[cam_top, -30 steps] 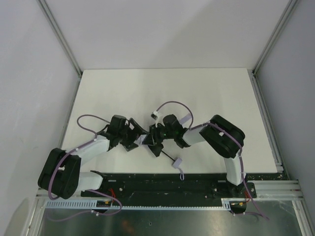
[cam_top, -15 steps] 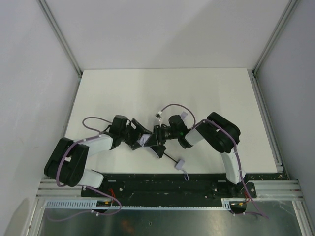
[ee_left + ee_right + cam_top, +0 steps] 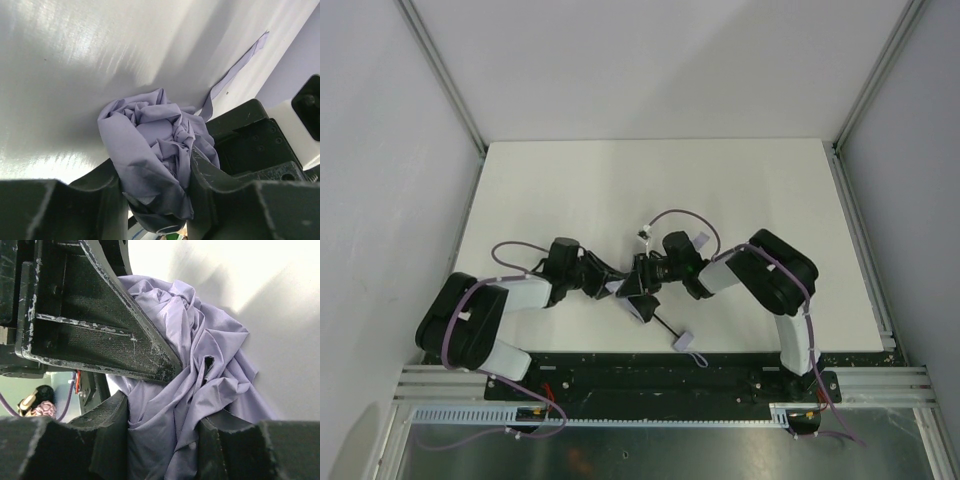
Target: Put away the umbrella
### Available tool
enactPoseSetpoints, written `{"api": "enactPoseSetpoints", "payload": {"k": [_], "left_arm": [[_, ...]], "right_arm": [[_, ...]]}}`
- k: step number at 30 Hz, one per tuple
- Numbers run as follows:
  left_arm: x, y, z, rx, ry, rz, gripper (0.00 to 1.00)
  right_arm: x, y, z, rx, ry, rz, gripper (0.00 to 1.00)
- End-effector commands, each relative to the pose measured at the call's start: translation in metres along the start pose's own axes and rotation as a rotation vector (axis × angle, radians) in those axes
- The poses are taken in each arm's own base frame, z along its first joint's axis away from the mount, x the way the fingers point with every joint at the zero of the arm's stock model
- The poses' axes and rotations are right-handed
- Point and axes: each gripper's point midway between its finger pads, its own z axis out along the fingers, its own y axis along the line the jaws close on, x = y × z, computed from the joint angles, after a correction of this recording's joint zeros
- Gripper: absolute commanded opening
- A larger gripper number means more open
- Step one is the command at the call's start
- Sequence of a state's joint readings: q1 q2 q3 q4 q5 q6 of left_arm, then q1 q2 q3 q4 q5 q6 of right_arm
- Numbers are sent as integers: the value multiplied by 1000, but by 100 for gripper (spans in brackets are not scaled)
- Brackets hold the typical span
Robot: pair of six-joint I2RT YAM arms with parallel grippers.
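- Two robot arms are meeting over the near middle of the white surface [image 3: 620, 190], where the umbrella [image 3: 200, 365] is lying between them.
- The left hand [image 3: 155, 185] is pinching the crumpled lavender cloth [image 3: 150, 140], which is filling the whole gap between its fingers.
- The right hand [image 3: 162, 437] is gripping the same bundle from the opposite side, with folds bulging out past both fingers.
- The two hands are working almost against each other, the left one's dark finger pressing into the cloth right in front of the right wrist camera.
- The thin black shaft [image 3: 660, 322] is pointing toward the near right, ending in the small pale handle [image 3: 682, 340] and its strap [image 3: 697, 357], the strap reaching past the near edge of the surface.
- A narrow strip of the same cloth [image 3: 235, 70] is trailing loose across the surface.
- The cloth is looking soft, light and slippery, so it is likely bunching and sliding rather than keeping any shape under a pinch.
- The shaft and handle are appearing stiff, and probably offering the surer hold for lifting, while the cloth is needing to be gathered tight around the shaft.
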State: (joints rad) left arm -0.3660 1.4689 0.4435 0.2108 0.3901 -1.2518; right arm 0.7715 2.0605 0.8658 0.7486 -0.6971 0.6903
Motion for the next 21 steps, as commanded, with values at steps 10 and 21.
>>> {"api": "enactPoseSetpoints", "payload": {"k": [10,21], "left_arm": [[25,95,-5,-360,74,-72,0],[30,100,-13,-409,59,-96,0]], "right_arm": [[8,0,-17,474,138,-353,81],[3,-23,-21,1048,123,-787,67]]}}
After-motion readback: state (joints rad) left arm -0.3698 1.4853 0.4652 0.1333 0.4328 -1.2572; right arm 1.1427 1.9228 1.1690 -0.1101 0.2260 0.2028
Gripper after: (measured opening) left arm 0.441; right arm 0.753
